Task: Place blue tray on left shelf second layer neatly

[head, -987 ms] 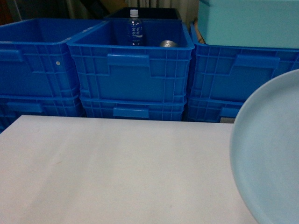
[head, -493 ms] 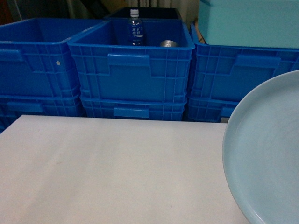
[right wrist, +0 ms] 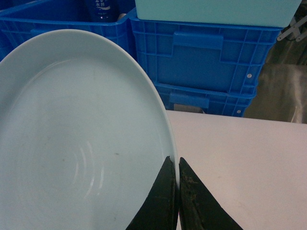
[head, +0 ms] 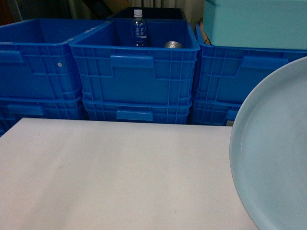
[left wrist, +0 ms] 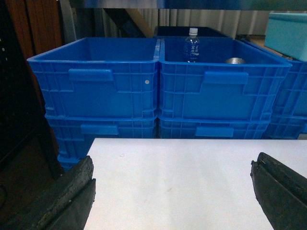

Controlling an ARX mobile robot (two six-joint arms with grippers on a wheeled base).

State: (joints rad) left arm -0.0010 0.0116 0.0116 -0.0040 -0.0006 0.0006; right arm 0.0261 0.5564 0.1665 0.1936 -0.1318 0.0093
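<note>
The blue tray (head: pixel 276 153) is a pale sky-blue round dish, held up off the white table (head: pixel 120 177) at the right edge of the head view. In the right wrist view the blue tray (right wrist: pixel 72 139) fills the left half, and my right gripper (right wrist: pixel 175 160) is shut on its rim, one black finger inside the dish and one outside. My left gripper (left wrist: pixel 172 175) is open above the table, its two dark fingers (left wrist: pixel 72 191) wide apart with nothing between them. The left shelf is out of view.
Deep blue crates (head: pixel 136 67) are stacked two high along the table's far edge. One holds a water bottle (head: pixel 138 28) and a metal can (head: pixel 172 45). A pale teal box (head: pixel 254 21) sits on the right crate stack. A dark panel (left wrist: pixel 19 96) stands left of the table.
The tray first slid left in the head view, then rose higher, its top edge now reaching further up over the right crates. The left gripper's earlier state is not shown.
</note>
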